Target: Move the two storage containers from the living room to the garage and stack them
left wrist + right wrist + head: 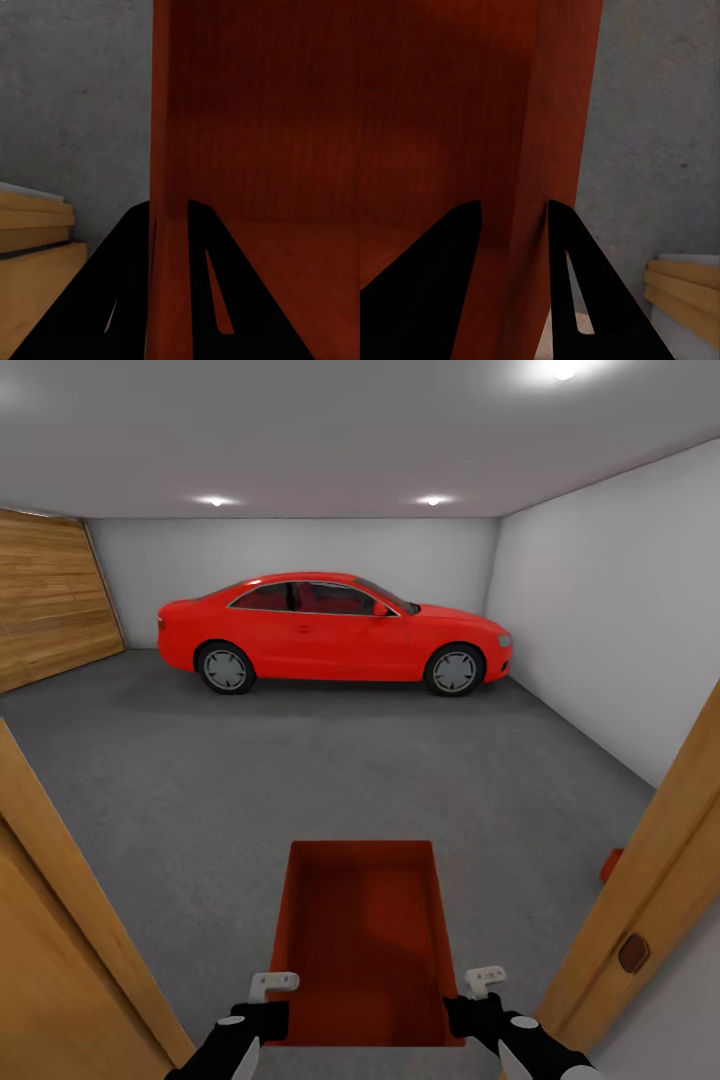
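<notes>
I'm in the doorway between two light wood door frames, looking into the garage: dark grey speckled concrete floor, red car parked sideways at the far pale grey wall. I've got one orange-red ribbed topless rectangular bin held out front above the floor. Left gripper fingers clamped over its left side wall, one finger inside, one outside; right gripper same on the right wall. Small red object peeks past the right frame
</notes>
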Motion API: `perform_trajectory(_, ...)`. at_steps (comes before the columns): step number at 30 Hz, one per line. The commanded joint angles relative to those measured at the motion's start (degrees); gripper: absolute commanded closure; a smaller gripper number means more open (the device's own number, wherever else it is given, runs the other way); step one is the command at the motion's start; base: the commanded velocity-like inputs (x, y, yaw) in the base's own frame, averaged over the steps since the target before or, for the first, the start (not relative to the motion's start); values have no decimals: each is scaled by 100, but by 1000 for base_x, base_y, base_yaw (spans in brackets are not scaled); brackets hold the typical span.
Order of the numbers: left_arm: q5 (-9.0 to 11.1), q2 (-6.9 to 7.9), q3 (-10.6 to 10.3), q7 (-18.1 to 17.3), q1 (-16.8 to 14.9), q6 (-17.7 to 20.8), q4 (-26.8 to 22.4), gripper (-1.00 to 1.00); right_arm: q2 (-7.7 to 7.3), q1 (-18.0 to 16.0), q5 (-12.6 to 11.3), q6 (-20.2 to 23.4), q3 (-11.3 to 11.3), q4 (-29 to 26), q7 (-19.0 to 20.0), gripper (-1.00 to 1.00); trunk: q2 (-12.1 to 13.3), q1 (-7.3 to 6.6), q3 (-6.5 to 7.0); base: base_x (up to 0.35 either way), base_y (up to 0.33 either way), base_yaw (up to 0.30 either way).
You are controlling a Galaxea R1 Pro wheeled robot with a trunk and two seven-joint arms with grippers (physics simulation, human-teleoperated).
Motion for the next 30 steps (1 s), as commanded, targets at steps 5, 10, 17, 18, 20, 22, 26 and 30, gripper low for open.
perform_trajectory(5, 23, 249, 238, -8, -6, 36, -71, 100, -114, -3, 59, -28, -29, 16, 310, 100, -13, 3, -13, 2, 3, 0)
perform_trajectory(10, 23, 248, 238, -8, -6, 36, -71, 100, -114, -3, 59, -30, -27, 16, 311, 100, -13, 3, -13, 0, 0, 0)
perform_trajectory(17, 23, 251, 238, -8, -6, 38, -71, 100, -114, -3, 59, -28, -28, 16, 311, 100, -13, 3, -13, 70, 0, 0)
perform_trajectory(18, 23, 251, 238, -8, -6, 41, -71, 100, -114, -3, 59, -28, -29, 16, 311, 100, -13, 3, -13, 269, 0, 0)
perform_trajectory(20, 23, 251, 238, -8, -6, 43, -71, 100, -114, -3, 61, -28, -30, 16, 311, 100, -13, 3, -13, 289, 0, 0)
perform_trajectory(22, 23, 251, 238, -8, -6, 41, -71, 100, -114, -3, 63, -28, -29, 16, 311, 100, -13, 3, -13, 311, 0, 0)
perform_trajectory(26, 23, 251, 238, -8, -6, 37, -71, 100, -114, -3, 63, -28, -30, 16, 311, 100, -13, 3, -13, 322, 0, 0)
perform_trajectory(30, 23, 251, 238, -8, -6, 36, -71, 100, -114, -3, 64, -28, -26, 16, 311, 100, -13, 3, -13, 292, 0, 0)
